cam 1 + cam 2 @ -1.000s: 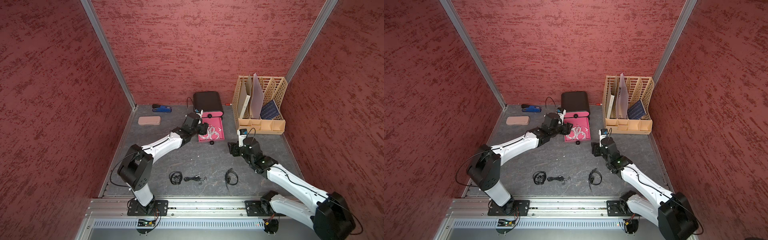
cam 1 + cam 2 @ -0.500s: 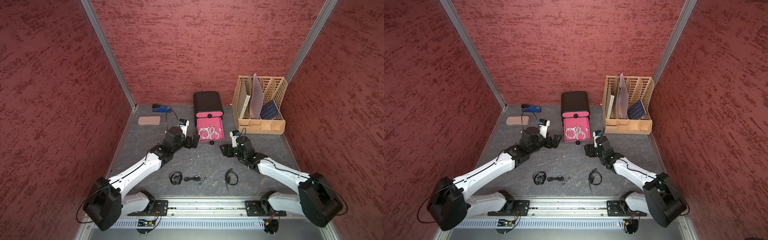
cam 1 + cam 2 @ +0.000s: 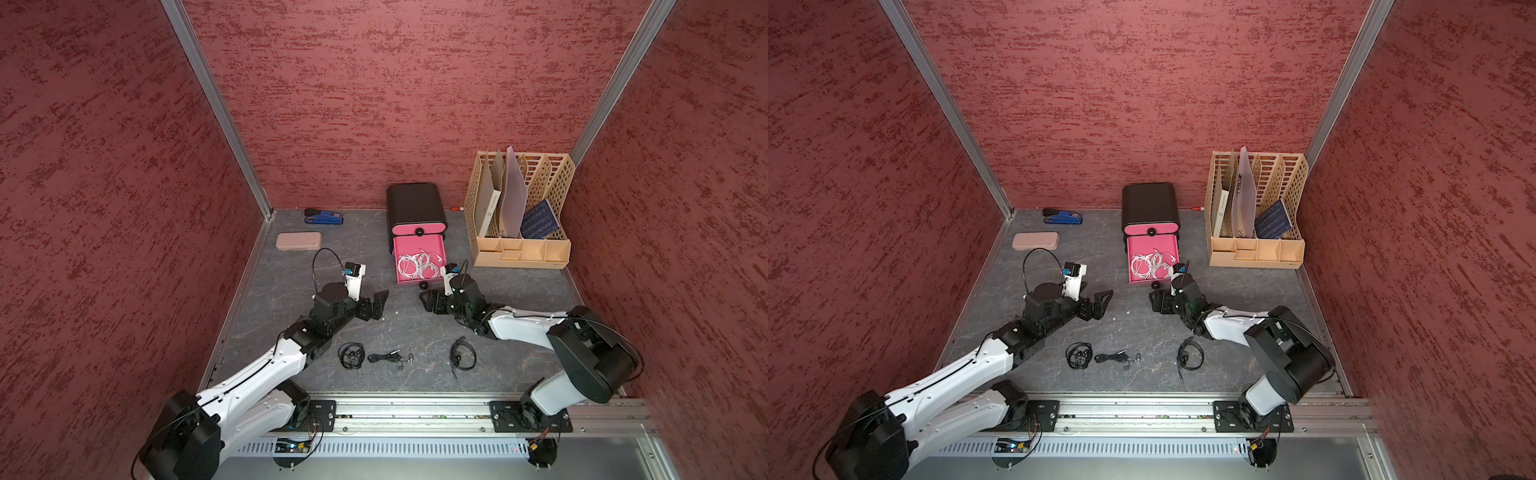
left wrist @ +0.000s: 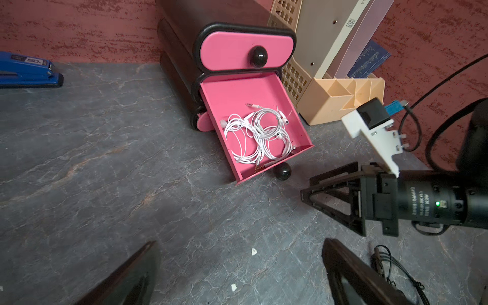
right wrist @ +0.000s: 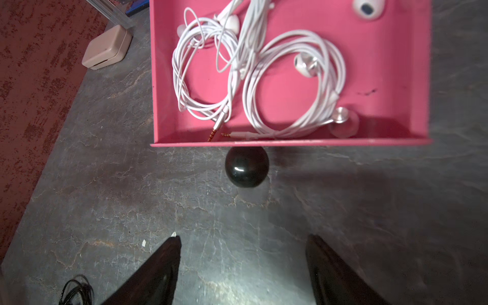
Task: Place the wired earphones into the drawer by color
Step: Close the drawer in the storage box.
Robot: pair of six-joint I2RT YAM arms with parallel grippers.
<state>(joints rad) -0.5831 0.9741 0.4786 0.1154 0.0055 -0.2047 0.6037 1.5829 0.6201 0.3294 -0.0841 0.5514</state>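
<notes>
Left claw and right claw are gaping wide and empty in both top views, flanking the near end of the open pink drawer. White earphones are lying tangled inside it, and black earphones are sitting coiled nearer, on the table. Left wrist view is showing the white earphones as loose loops with metal plugs. Right wrist view is showing their glossy buds.

Earphones are lying in the drawer, which is sticking out nearward from the cabinet at the far middle. A file rack is standing right of it; three earphone bundles are lying in a near row.
</notes>
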